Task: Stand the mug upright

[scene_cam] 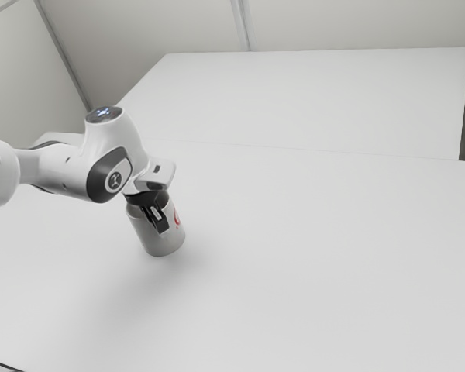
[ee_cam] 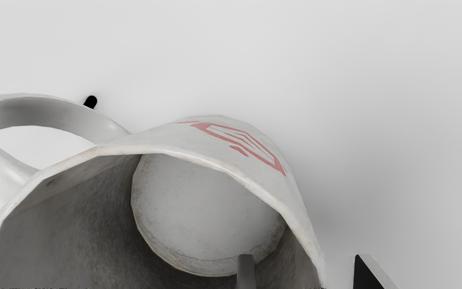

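Your gripper [scene_cam: 159, 220] is standing open, fingers parting around mug's [scene_cam: 149, 239] wall: one finger [ee_cam: 246, 273] reaching inside mouth, other [ee_cam: 369, 277] sitting outside, gaps showing on both sides of wall in wrist view. Mug is tilting below your hand, mouth leaning toward exterior view's left, red mark [ee_cam: 239, 140] showing on side, handle [ee_cam: 4, 176] jutting out. Can't tell whether base is touching table [scene_cam: 310, 271]. White tabletop is spreading around it, soft shadow lying near mug; pale walls [scene_cam: 163, 27] are rising behind.
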Controlling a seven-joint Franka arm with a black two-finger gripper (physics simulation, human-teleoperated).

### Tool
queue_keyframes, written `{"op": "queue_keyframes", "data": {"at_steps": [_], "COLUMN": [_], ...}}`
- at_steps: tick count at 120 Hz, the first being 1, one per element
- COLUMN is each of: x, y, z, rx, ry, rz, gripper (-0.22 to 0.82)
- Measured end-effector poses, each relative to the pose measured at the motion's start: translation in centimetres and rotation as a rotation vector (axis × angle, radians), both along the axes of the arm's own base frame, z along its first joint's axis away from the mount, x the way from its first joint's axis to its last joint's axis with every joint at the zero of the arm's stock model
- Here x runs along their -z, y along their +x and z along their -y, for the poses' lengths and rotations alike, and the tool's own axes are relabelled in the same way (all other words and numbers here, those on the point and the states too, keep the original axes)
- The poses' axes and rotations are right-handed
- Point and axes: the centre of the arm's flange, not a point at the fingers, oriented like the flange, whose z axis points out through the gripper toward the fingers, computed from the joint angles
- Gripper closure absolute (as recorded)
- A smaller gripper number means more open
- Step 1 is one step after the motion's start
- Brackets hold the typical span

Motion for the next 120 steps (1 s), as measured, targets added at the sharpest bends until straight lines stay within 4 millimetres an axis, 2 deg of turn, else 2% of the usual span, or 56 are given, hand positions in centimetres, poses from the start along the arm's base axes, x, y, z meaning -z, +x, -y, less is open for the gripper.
{"op": "queue_keyframes", "data": {"at_steps": [33,49,57,71,90,103,120], "x": [-2.7,-5.1,-7.5,-11.2,-13.2,-13.4,-13.0], "y": [-0.2,0.4,1.8,6.8,12.7,14.2,14.3], "z": [1.1,1.7,2.2,2.9,4.5,5.1,4.2], "rx": [0.014,0.010,0.007,-0.013,-0.033,-0.055,-0.104], "ry": [-0.004,-0.018,-0.034,-0.070,-0.090,-0.089,-0.078], "rz": [0.048,0.091,0.124,0.134,0.059,0.003,-0.061], "gripper": [0.32,0.29,0.25,0.14,0.07,0.04,0.02]}}
